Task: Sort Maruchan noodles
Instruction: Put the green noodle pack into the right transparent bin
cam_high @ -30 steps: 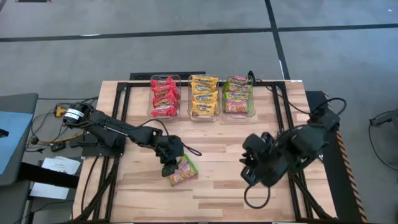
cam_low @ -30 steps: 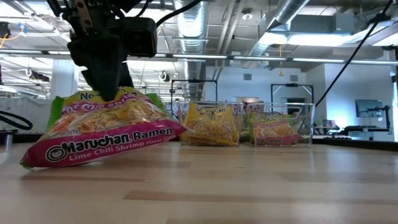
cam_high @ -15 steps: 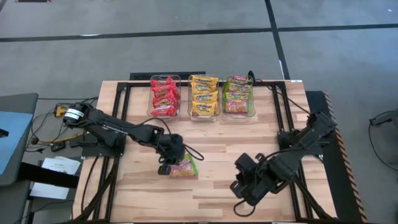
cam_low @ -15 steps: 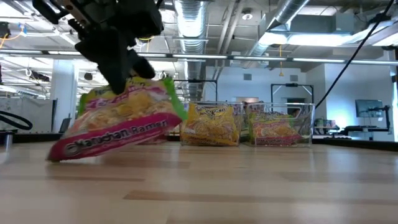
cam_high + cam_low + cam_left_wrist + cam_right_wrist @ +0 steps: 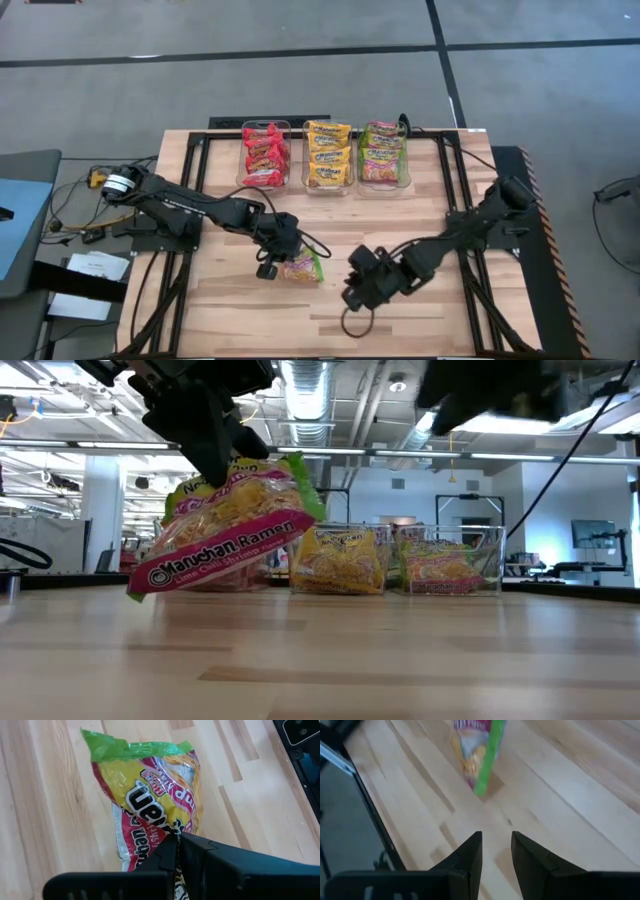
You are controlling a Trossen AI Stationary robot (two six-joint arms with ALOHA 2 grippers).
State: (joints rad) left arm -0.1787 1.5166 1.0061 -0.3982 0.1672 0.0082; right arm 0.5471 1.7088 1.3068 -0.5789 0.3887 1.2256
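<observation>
One green-and-pink Maruchan packet (image 5: 300,267) hangs near the table's middle, below my left gripper (image 5: 273,262), which is shut on it. It also shows in the low view (image 5: 225,525) and the left wrist view (image 5: 155,800). My right gripper (image 5: 353,287) is open just right of the packet, touching nothing; its fingers (image 5: 496,852) point toward the packet (image 5: 479,750). The other packets lie sorted in three clear bins at the far edge: red (image 5: 265,155), yellow (image 5: 327,155), green-and-pink (image 5: 382,153). My left gripper pinches the packet between its two fingers at one end's edge (image 5: 172,831), coming from above and slanting from the table's left. The packet hangs tilted below the fingers (image 5: 212,440), lifted clear of the table, with its green sealed end (image 5: 135,747) farthest from the gripper.
The three bins stand side by side at the table's far edge (image 5: 400,560). Dark frame rails run along the table's left (image 5: 190,190) and right (image 5: 460,190) sides. Bare wood lies along the near part of the table (image 5: 300,320). Cables (image 5: 95,180) trail off the left arm's base.
My left gripper has risen and shifted slightly toward the far and right side. The packet, whose lower end rested on the table, now hangs clear and more tilted. My right arm has swung toward the table's left and near side, closing on the packet.
</observation>
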